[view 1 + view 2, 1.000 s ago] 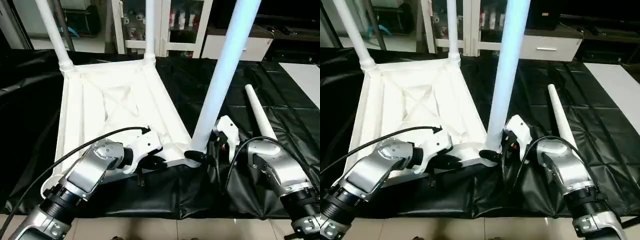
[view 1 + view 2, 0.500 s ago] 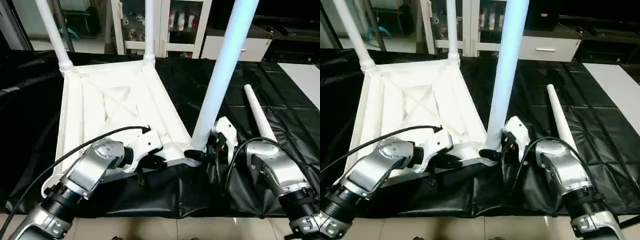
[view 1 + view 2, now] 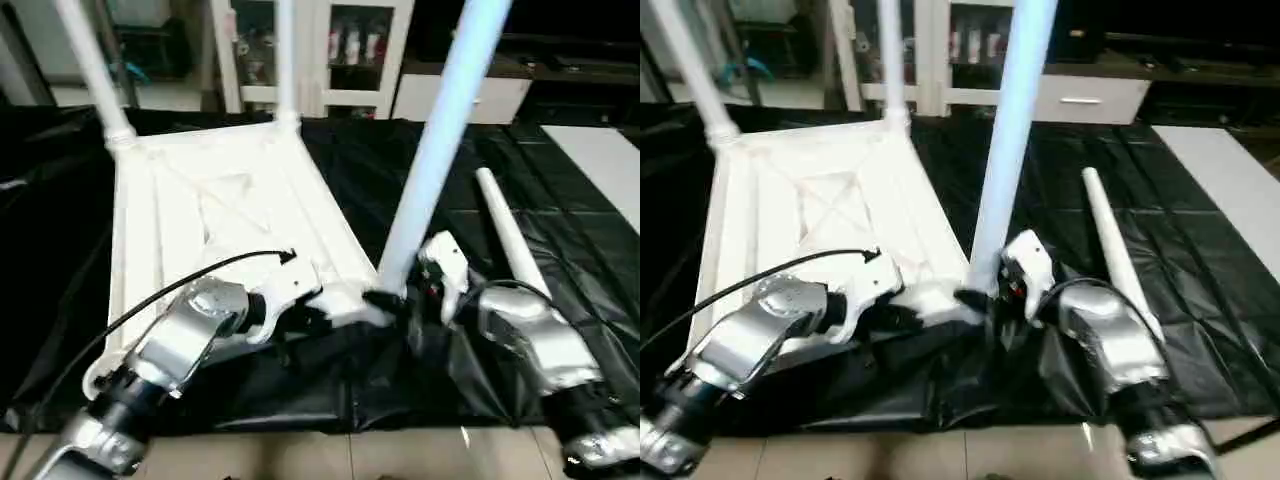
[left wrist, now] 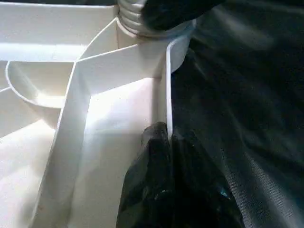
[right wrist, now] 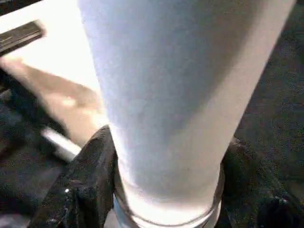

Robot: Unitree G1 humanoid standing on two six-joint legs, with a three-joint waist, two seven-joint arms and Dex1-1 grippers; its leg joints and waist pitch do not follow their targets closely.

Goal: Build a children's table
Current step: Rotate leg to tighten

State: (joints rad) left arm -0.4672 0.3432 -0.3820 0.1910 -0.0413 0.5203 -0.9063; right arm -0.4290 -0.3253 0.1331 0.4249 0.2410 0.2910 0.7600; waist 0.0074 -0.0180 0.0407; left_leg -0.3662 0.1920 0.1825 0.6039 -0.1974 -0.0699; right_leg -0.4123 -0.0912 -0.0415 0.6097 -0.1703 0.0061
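The white tabletop (image 3: 230,210) lies upside down on black cloth, its X-ribs facing up. Two legs (image 3: 90,70) (image 3: 285,60) stand in its far corner sockets. A third leg (image 3: 435,140) rises from the near right corner socket, leaning slightly right. My right gripper (image 3: 385,300) is shut on this leg's base, with one black finger (image 5: 90,185) on each side of the tube. My left gripper (image 3: 318,316) is shut on the tabletop's near rim beside that corner, and its fingers (image 4: 154,156) pinch the thin wall. A fourth leg (image 3: 505,235) lies loose on the cloth to the right.
Black cloth (image 3: 400,170) covers the work surface and wrinkles along its near edge. A flat white board (image 3: 600,160) lies at the far right. White cabinets (image 3: 350,50) stand behind. A black cable (image 3: 180,285) runs along my left forearm.
The whole picture has shifted a little, so the camera moved. Both grippers keep their holds and the leg stands as before.
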